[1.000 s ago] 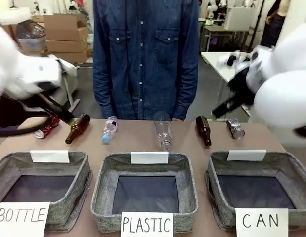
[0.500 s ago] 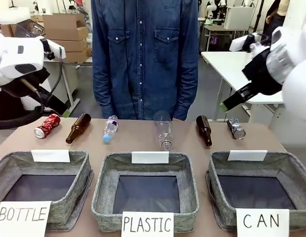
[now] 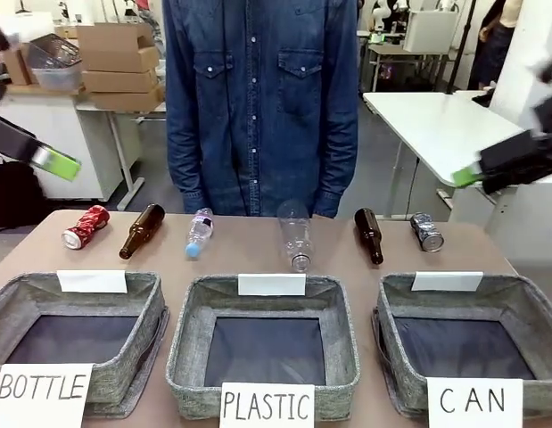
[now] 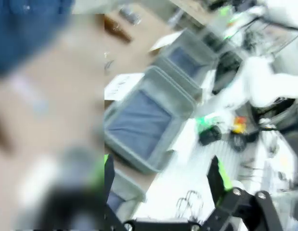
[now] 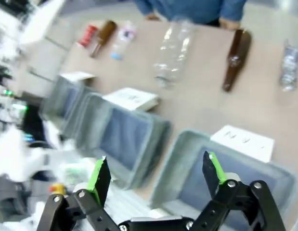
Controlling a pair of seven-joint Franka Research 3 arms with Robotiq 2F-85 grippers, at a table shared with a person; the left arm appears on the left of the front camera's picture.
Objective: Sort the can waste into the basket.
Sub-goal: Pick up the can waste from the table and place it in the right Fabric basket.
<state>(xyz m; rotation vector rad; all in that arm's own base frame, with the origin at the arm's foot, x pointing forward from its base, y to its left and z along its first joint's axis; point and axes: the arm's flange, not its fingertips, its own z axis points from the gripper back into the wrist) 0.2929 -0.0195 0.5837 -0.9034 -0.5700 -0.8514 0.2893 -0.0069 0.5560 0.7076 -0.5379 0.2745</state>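
1. My right fingers [image 5: 211, 173] are released with nothing between them, raised well above the CAN basket [image 3: 389, 308]. My left fingers [image 4: 220, 178] are also released and empty, raised well apart from that basket, out past the other end of the row.
2. The dark can [image 3: 426, 232] lies on the tabletop [image 3: 249, 263] just beyond the CAN basket's far rim, towards its left end. A brown bottle [image 3: 367, 235] lies just to its left.
3. In the right wrist view the dark can sits ahead and off to the right. Its long axis runs roughly from the far edge towards the basket, slightly skewed. I judge my right arm the nearer one, and the fingers should close across the can's width.
4. The red can [image 3: 86, 226] lies slanted at the opposite end of the row, well apart from the CAN basket. My left arm looks better placed for it.
5. Both cans are short and crushed. One has a silver-black pattern, the other is red with a silver end. I expect the dented sides to give an uneven hold.
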